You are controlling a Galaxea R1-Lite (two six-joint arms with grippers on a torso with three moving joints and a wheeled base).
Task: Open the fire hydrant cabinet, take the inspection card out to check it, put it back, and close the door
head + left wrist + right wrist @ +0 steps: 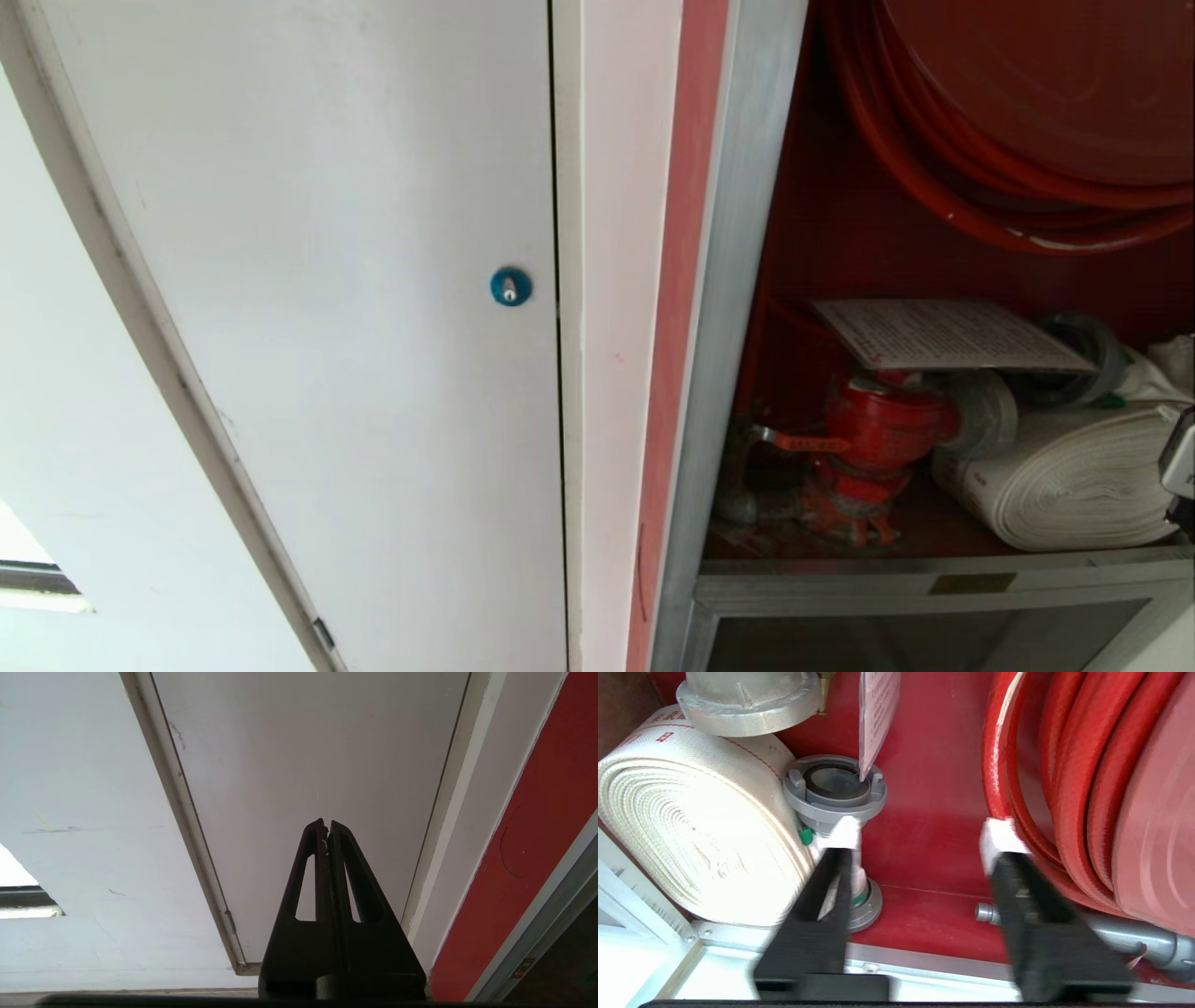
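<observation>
The fire hydrant cabinet [747, 280] holds the inspection card [943, 334] atop its valve [878, 439].

The aluminium-framed fire hydrant cabinet [747, 280] is silver outside and deep red inside. The coiled rubber hose on its reel [1008, 121] is glossy red, the cast valve [878, 439] red with an orange tag. The rolled woven fabric hose [1074, 485] is cream-white with red lettering, its coupling [833, 791] grey. The thin rectangular inspection card [943, 334] is white with fine dark print. The plain panel door [327, 280] is white, its round lock [511, 287] blue. The right hand [920, 840] is black with white fingertips [1001, 837].
</observation>
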